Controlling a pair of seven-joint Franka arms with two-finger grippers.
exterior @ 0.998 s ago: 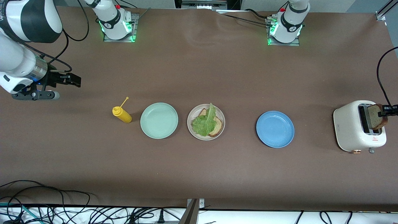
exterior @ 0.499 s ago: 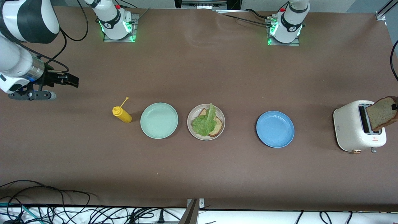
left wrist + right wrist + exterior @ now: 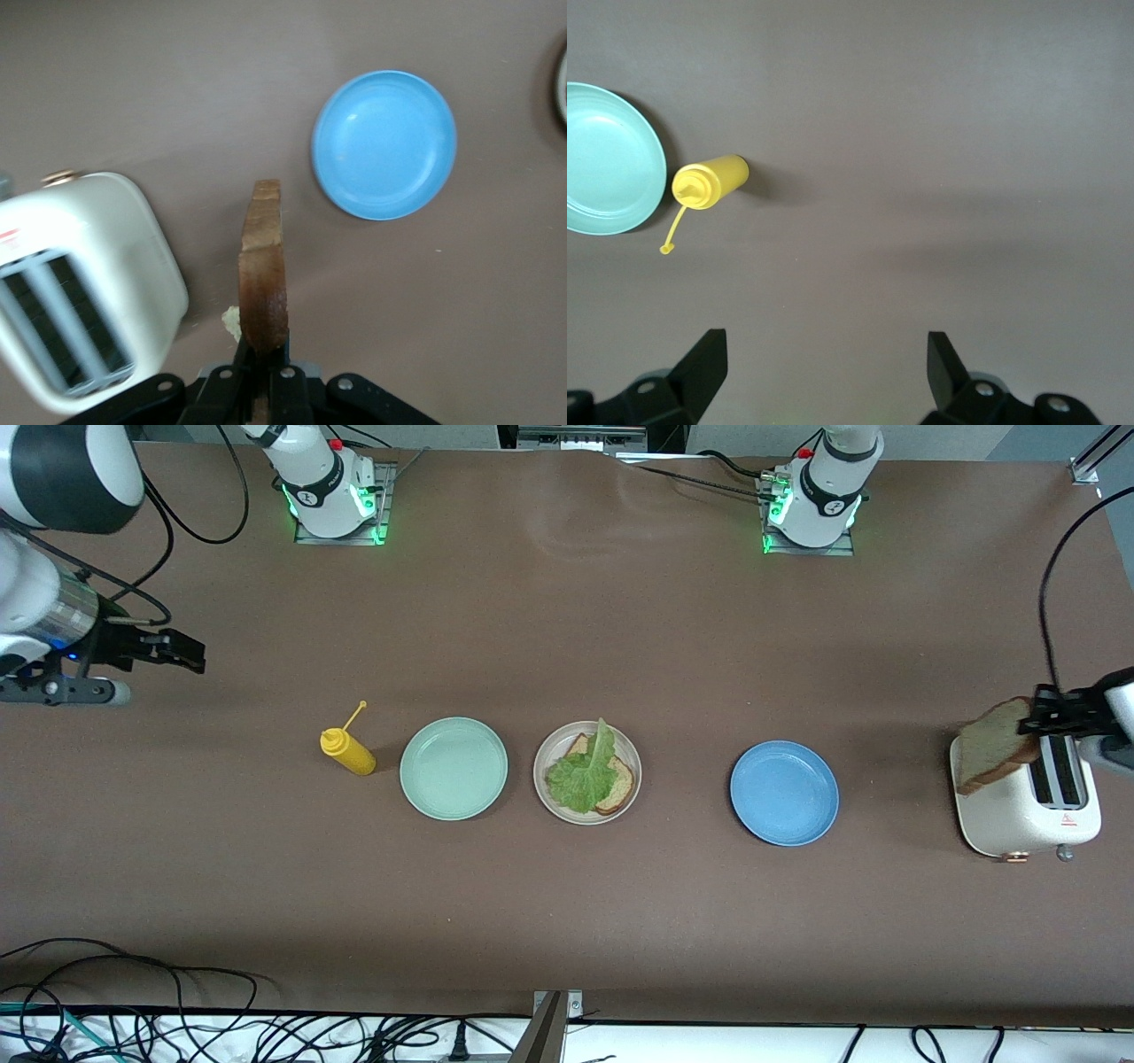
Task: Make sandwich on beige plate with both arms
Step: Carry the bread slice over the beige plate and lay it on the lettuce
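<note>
From the front, my left gripper (image 3: 1041, 713) is up in the air over the white toaster (image 3: 1028, 797), which stands at the left arm's end of the table, and it is clamped on the edge of a slice of brown bread (image 3: 994, 746). The slice hangs tilted over the toaster's top. My right gripper (image 3: 182, 654) waits over bare table at the right arm's end, holding nothing. In a row across the middle of the table stand a yellow squeeze bottle (image 3: 347, 751), a mint-green plate (image 3: 454, 768), the beige plate (image 3: 549, 755) and a blue plate (image 3: 784, 793). On the beige plate lies another bread slice (image 3: 620, 781) with a ruffled lettuce leaf (image 3: 583, 775) spread over it, the leaf's tip reaching past the rim.

In my left wrist view, my fingers (image 3: 241, 367) pinch the bread slice (image 3: 263, 266) seen edge-on, standing upright out of the grip, its dark crust toward the camera. The toaster (image 3: 97, 266) sits below and just beside it, its two slots showing. The blue plate (image 3: 384, 144) lies well apart from the toaster on the brown table.

In my right wrist view, my two fingertips (image 3: 704, 359) stand wide apart with only bare table between them. The squeeze bottle (image 3: 711, 180) stands just beside the mint-green plate (image 3: 607, 159), its cap tether dangling loose.
</note>
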